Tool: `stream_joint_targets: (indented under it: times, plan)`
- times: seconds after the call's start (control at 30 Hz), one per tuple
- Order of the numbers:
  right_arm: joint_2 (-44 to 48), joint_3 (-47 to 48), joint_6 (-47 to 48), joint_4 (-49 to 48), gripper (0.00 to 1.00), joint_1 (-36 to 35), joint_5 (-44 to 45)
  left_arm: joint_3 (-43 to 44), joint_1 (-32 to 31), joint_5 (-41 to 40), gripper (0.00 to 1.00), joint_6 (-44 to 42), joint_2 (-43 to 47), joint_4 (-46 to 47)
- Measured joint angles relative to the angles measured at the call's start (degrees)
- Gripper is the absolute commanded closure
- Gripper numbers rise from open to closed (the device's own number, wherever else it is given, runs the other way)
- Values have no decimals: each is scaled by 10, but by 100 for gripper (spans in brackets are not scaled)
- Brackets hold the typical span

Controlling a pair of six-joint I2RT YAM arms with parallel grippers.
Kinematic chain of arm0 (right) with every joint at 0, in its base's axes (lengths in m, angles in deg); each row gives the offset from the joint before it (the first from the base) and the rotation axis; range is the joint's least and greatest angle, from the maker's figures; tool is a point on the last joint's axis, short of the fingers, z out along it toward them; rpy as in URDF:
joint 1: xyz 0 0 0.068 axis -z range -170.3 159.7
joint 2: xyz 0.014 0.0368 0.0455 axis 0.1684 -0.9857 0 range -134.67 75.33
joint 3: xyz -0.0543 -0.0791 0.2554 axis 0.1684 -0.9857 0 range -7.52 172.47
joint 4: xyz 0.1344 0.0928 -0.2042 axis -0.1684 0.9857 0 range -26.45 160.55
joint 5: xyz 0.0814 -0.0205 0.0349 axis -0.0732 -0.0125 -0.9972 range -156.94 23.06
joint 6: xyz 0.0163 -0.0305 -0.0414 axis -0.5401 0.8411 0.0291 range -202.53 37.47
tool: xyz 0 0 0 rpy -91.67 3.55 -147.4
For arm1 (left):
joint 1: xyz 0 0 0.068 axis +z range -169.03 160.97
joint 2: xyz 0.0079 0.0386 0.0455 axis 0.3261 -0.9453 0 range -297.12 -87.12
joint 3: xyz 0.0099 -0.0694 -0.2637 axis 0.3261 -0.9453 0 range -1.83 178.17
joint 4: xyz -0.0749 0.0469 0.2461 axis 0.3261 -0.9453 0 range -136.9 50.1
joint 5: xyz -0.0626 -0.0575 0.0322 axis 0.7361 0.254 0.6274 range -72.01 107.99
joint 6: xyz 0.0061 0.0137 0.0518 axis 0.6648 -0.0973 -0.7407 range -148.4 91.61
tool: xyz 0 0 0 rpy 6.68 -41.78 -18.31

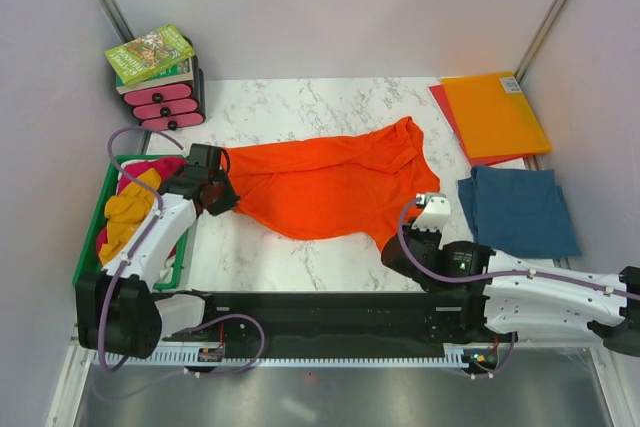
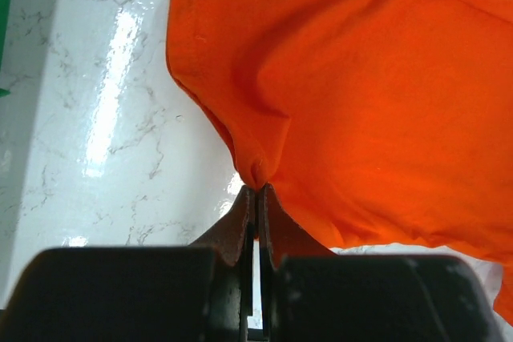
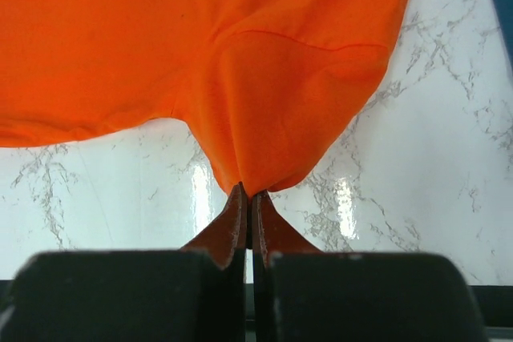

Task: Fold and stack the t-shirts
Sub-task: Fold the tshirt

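Note:
The bright orange t-shirt [image 1: 330,182] lies spread across the middle of the marble table. My left gripper [image 1: 222,197] is shut on its left edge; the left wrist view shows the cloth [image 2: 361,86] pinched at the fingertips [image 2: 258,190]. My right gripper [image 1: 398,245] is shut on its near right corner; the right wrist view shows the fabric [image 3: 240,62] bunched into the jaw tips [image 3: 248,191]. A folded teal-blue t-shirt [image 1: 520,209] lies at the right. Mustard-yellow [image 1: 130,212] and magenta [image 1: 150,169] tees sit crumpled in the green bin [image 1: 92,237] at the left.
Flat orange and red folders [image 1: 492,112] lie at the back right. A stack of books on a pink and black rack [image 1: 160,82] stands at the back left. Grey walls close in both sides. Bare marble [image 1: 300,257] lies in front of the orange shirt.

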State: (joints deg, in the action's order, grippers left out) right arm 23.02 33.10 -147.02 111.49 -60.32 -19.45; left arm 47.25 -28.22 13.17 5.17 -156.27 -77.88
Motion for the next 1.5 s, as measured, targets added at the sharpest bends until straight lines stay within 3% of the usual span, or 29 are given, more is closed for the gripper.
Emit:
stream_joint_targets:
  times: [0.3,0.6,1.03,1.5]
  plan:
    - [17,48,-27,67,100,-16,86,2,0,-2,98,0,64,3]
    - [11,110,63,56,100,95,139,2,0,-24,98,0,26,3]
    - [-92,113,289,-146,100,330,38,12,16,-53,98,2,-13,9]
    - [-309,251,387,-264,100,391,-29,62,42,-71,98,14,-107,31]
